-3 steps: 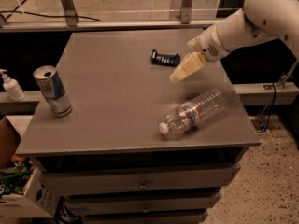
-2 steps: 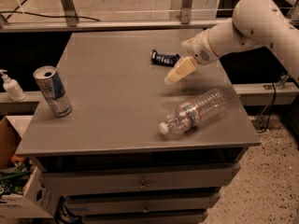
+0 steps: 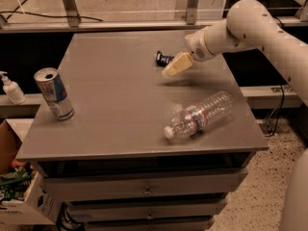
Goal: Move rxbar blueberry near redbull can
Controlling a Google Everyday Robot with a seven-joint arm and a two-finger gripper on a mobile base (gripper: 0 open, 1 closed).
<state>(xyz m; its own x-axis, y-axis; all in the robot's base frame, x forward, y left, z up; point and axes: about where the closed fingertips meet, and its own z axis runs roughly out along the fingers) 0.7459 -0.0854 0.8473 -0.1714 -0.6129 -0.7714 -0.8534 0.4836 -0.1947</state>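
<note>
The rxbar blueberry is a small dark navy bar lying flat on the grey table toward the far right; my gripper partly covers it. The redbull can stands upright near the table's left edge, silver and blue with an open silver top. My gripper, with cream-coloured fingers, hangs from the white arm that reaches in from the right. It sits just right of and in front of the bar, close above the table.
A clear plastic water bottle with a red-and-white label lies on its side at the front right of the table. A white pump bottle stands on a ledge to the left. A cardboard box sits on the floor at lower left.
The arm and gripper have shifted left and a little toward the bar. The bar, can and bottle have not moved.
</note>
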